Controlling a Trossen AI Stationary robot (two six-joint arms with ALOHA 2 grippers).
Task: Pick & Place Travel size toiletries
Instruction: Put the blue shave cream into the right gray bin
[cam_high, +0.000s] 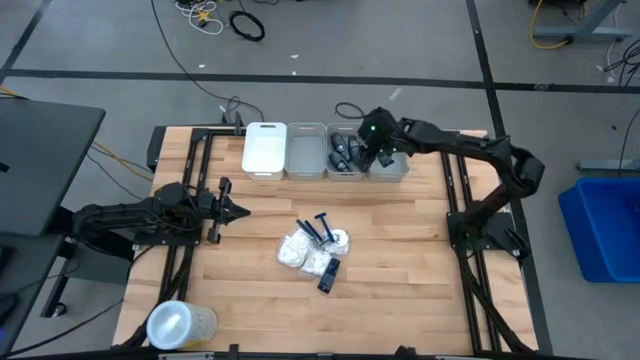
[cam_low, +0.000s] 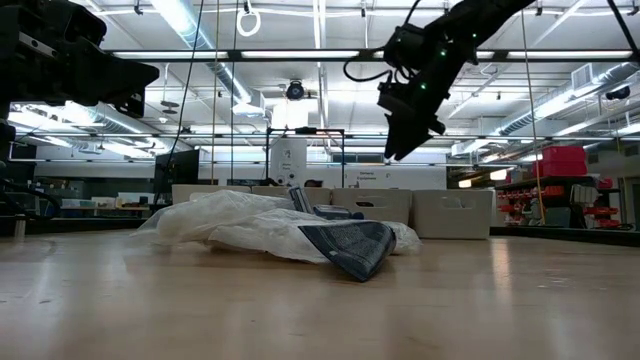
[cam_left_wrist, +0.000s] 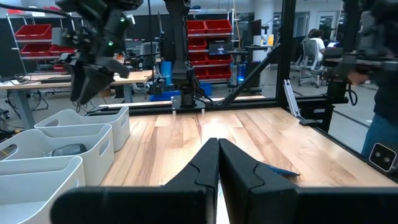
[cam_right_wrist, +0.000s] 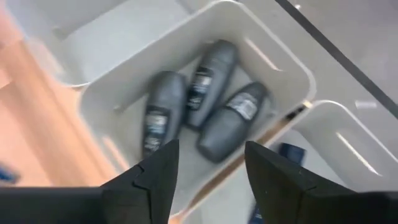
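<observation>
The toiletries lie heaped at mid-table: white crinkly packets (cam_high: 303, 252), dark blue razors (cam_high: 319, 229) resting on them, and a dark oblong container (cam_high: 328, 276) on the wood at the near side. In the low view the heap (cam_low: 285, 228) sits on the tabletop. Three dark oblong containers (cam_right_wrist: 205, 102) lie in the third white bin (cam_high: 347, 155). My right gripper (cam_high: 377, 143) (cam_right_wrist: 211, 167) hangs open and empty above that bin, well off the table (cam_low: 402, 138). My left gripper (cam_high: 241, 210) (cam_left_wrist: 217, 152) waits shut, left of the heap.
Four white bins (cam_high: 266, 150) stand in a row along the far edge; the fourth (cam_right_wrist: 348, 146) holds something dark blue. A large clear lidded tub (cam_high: 181, 325) stands at the near left corner. People (cam_left_wrist: 377, 93) are beyond the table's right side.
</observation>
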